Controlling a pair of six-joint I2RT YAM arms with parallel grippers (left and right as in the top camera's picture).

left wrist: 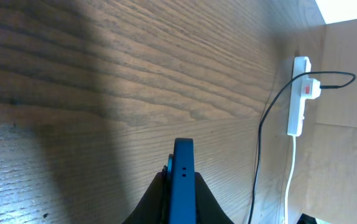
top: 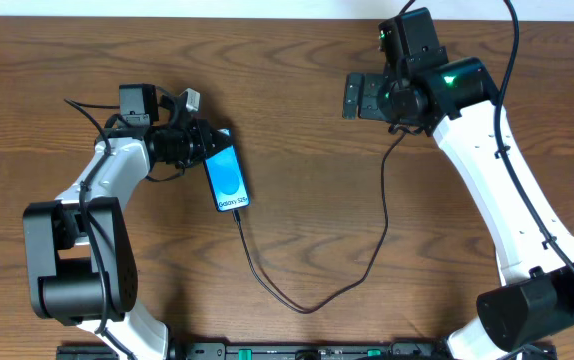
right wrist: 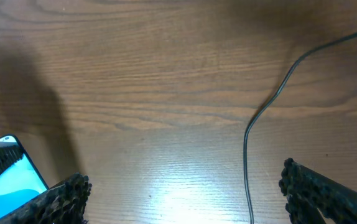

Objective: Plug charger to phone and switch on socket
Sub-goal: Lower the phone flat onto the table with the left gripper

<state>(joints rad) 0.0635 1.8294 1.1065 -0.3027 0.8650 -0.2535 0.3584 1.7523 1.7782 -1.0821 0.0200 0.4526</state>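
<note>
Plugging looks done, since the charger [top: 317, 300] meets the far end of the phone [top: 227, 178] clenched edgewise in the left claw [top: 199, 150], at the socket [left wrist: 298, 99], well ahead of that claw, and away from the released right claw [right wrist: 191, 196].

Phone [right wrist: 12, 176] cropped by left edge

The table [top: 297, 100] is grained wood, the phone [top: 226, 177] glossy.
</note>
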